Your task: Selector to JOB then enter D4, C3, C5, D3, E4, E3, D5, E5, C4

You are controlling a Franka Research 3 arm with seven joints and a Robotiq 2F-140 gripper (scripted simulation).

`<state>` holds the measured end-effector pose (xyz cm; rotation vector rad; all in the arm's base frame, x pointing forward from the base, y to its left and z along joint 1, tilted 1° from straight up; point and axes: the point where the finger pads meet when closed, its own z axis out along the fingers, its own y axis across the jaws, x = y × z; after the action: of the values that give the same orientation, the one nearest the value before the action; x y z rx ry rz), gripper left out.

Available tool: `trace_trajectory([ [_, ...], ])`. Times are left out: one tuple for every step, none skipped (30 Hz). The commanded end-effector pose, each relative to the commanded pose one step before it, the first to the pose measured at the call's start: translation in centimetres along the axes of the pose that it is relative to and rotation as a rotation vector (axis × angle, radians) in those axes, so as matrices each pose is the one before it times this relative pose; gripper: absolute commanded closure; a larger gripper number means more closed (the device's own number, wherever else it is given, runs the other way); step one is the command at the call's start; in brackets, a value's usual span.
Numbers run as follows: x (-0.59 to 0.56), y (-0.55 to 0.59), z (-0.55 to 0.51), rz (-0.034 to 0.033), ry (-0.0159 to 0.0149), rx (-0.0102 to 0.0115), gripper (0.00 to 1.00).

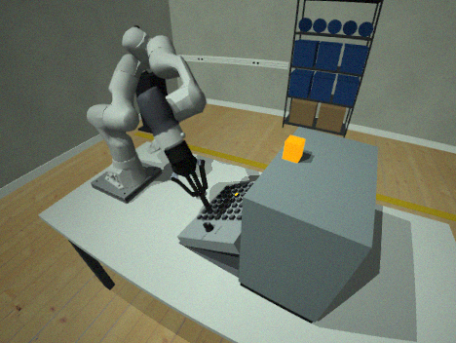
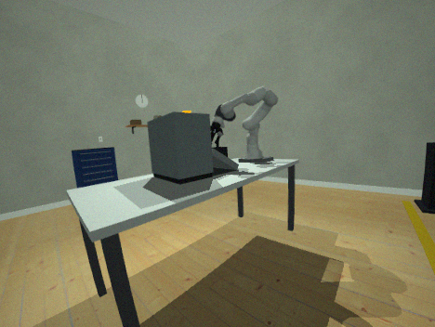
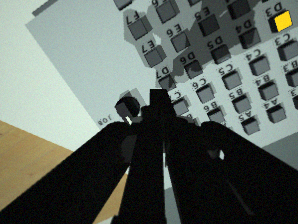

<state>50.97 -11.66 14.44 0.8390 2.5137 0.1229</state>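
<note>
The arm leans over the sloped keypad [image 1: 221,204] with its gripper [image 1: 207,208] clenched on nothing, tips down among the keys at the panel's near-left part, just beyond the selector [image 1: 209,227], whose knob sits by the JOB mark [image 3: 103,120]. One key [image 3: 283,21], under the D3 label, glows yellow farther up the grid. The grey machine [image 1: 312,214] walls off the right side; bare table [image 1: 122,229] spreads out left of the panel's edge.
</note>
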Motion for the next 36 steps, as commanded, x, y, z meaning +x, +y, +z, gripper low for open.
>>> trace_trajectory([
  [-0.439,-0.520,-0.110,-0.16677,-0.00900,-0.01389,0.90],
  [-0.049,-0.123,-0.016,-0.01302,0.00000,0.00000,0.90],
  [-0.047,-0.125,-0.016,-0.01309,0.00000,0.00000,0.90],
  [-0.045,-0.127,-0.016,-0.01320,0.00000,0.00001,0.90],
  [-0.043,-0.129,-0.016,-0.01329,0.00001,0.00001,0.90],
  [-0.045,-0.128,-0.016,-0.01335,-0.00001,-0.00001,0.90],
  [-0.043,-0.129,-0.016,-0.01339,0.00000,-0.00001,0.90],
  [-0.041,-0.130,-0.016,-0.01342,0.00000,0.00000,0.90],
  [-0.038,-0.131,-0.016,-0.01343,0.00000,0.00000,0.90],
  [-0.036,-0.132,-0.016,-0.01345,0.00000,0.00000,0.90],
  [-0.034,-0.133,-0.016,-0.01345,0.00001,0.00001,0.90],
  [0.000,0.000,0.000,0.00000,0.00000,0.00000,0.90],
  [0.000,0.000,0.000,0.00000,0.00000,0.00000,0.90],
  [-0.093,-0.365,-0.045,-0.03697,-0.00001,-0.00001,0.90],
  [-0.030,-0.143,-0.017,-0.01432,0.00000,0.00000,0.90],
  [-0.026,-0.139,-0.017,-0.01383,0.00000,0.00001,0.90],
  [-0.024,-0.134,-0.016,-0.01334,0.00000,0.00000,0.90],
  [-0.023,-0.132,-0.016,-0.01316,0.00000,0.00000,0.90],
  [-0.021,-0.133,-0.016,-0.01316,0.00000,0.00000,0.90],
  [-0.018,-0.134,-0.016,-0.01325,0.00000,0.00000,0.90],
  [-0.017,-0.135,-0.016,-0.01334,0.00000,0.00000,0.90],
  [-0.016,-0.136,-0.016,-0.01344,0.00000,0.00000,0.90],
  [-0.014,-0.137,-0.016,-0.01351,0.00000,0.00000,0.90],
  [-0.012,-0.138,-0.016,-0.01356,0.00000,0.00000,0.90],
  [-0.010,-0.138,-0.016,-0.01358,0.00000,0.00000,0.90],
  [-0.008,-0.138,-0.016,-0.01360,0.00000,0.00000,0.90],
  [-0.006,-0.139,-0.016,-0.01361,0.00000,0.00000,0.90],
  [-0.002,-0.064,-0.008,-0.00624,0.00000,0.00000,0.90],
  [0.000,0.000,0.000,0.00000,0.00000,0.00000,0.90],
  [0.000,0.000,0.000,0.00000,0.00000,0.00000,0.90],
  [0.000,-0.010,-0.001,-0.00096,0.00000,0.00000,0.90],
  [0.000,0.000,0.000,0.00000,0.00000,0.00000,0.90],
  [0.000,0.000,0.000,0.00000,0.00000,0.00000,0.60],
  [0.000,0.000,0.000,0.00000,0.00000,0.00000,0.60],
  [0.000,0.000,0.000,0.00000,0.00000,0.00000,0.60],
  [0.000,0.000,0.000,0.00000,0.00000,0.00000,0.60],
])
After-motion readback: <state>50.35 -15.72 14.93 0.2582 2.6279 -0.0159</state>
